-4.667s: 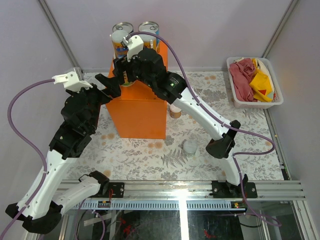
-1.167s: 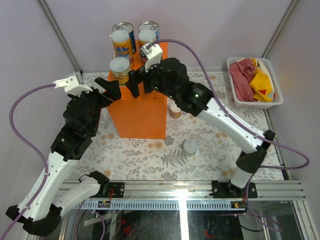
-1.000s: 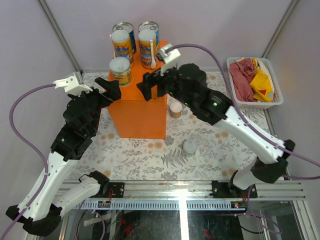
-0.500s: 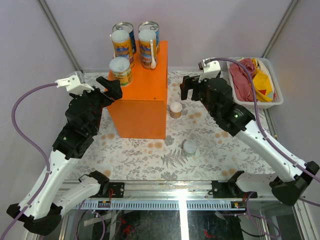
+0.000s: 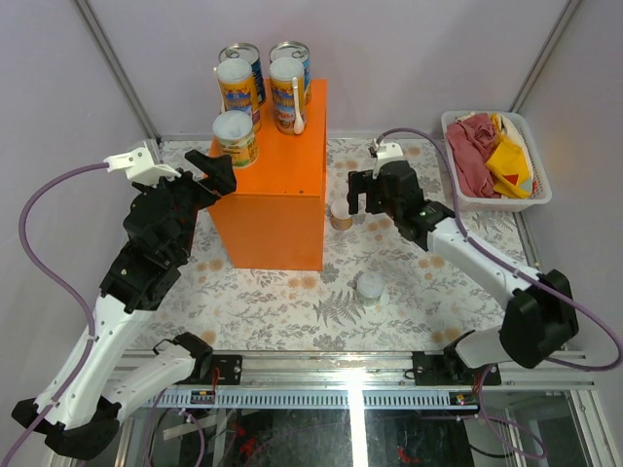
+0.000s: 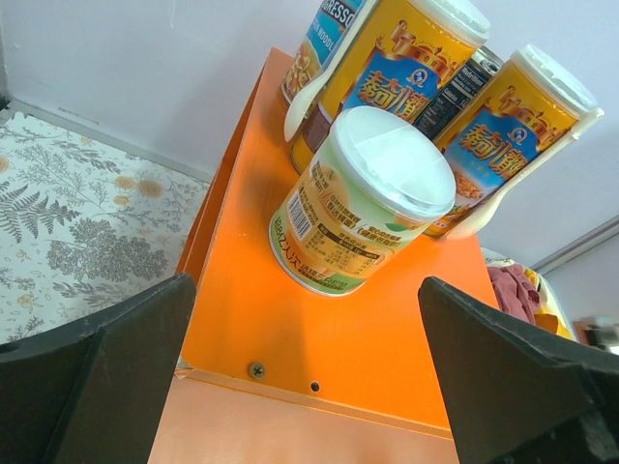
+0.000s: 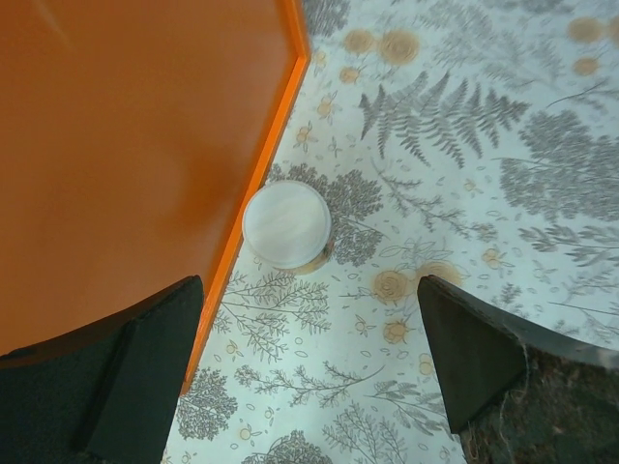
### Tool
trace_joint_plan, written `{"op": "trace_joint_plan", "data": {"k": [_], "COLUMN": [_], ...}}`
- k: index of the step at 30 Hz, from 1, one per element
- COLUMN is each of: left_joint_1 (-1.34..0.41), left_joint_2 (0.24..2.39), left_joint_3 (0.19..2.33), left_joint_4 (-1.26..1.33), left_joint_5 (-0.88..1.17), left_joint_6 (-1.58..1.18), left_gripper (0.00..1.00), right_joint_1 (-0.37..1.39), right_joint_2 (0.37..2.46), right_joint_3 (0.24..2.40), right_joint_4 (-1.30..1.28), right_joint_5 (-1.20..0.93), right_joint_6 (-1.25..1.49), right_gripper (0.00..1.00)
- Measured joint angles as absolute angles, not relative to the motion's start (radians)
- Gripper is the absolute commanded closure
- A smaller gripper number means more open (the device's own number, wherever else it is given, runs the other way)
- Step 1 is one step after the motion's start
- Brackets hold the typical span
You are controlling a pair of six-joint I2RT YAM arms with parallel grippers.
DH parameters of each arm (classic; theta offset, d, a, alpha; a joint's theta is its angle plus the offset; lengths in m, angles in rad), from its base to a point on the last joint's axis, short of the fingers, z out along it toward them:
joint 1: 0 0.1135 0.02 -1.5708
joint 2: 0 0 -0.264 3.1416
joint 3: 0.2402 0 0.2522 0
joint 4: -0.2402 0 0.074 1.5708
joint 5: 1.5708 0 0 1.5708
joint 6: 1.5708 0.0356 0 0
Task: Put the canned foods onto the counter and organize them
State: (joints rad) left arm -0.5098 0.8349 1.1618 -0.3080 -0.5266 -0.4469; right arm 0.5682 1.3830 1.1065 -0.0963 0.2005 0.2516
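Jaws spread wide on both arms, nothing gripped.

The right jaws are held above a short brown can with a pale round lid (image 7: pixel 286 224), which is stood upright on the fern-patterned desk (image 7: pixel 464 174) close against the side of the large bright orange rectangular box (image 5: pixel 273 219). The left jaws are held open before a short green-labelled can with a white lid (image 6: pixel 363 208), set on the box top in front of two tall yellow-orange cans (image 6: pixel 416 58) and two blue-labelled cans (image 5: pixel 238 53). A grasp could be spoiled by the box wall: a finger may be blocked, or the can tipped, because so little room is left beside it.
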Motion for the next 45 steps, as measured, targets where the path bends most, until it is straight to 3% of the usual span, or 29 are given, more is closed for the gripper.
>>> {"op": "trace_joint_plan", "data": {"k": [14, 35, 40, 45], "left_joint_1": [-0.51, -0.51, -0.51, -0.51], "left_joint_2": [0.835, 0.843, 0.843, 0.843], "left_joint_3": [1.162, 1.162, 1.163, 1.166], "left_joint_4": [-0.308, -0.31, -0.315, -0.323], "left_joint_5": [-0.527, -0.542, -0.548, -0.555], "left_joint_6": [-0.418, -0.412, -0.411, -0.41], "left_gripper": [0.0, 0.0, 0.0, 0.0], "right_joint_1": [0.557, 0.557, 0.557, 0.557], "right_joint_2": [1.595, 1.817, 1.859, 1.886], "right_joint_3": [1.034, 1.106, 1.133, 1.14], "right_joint_4": [0.1, 0.164, 0.178, 0.194], "right_joint_5": [0.04, 0.044, 0.044, 0.051], "right_joint_6": [0.259, 0.234, 0.234, 0.231], "right_gripper": [0.0, 0.01, 0.04, 0.15]}}
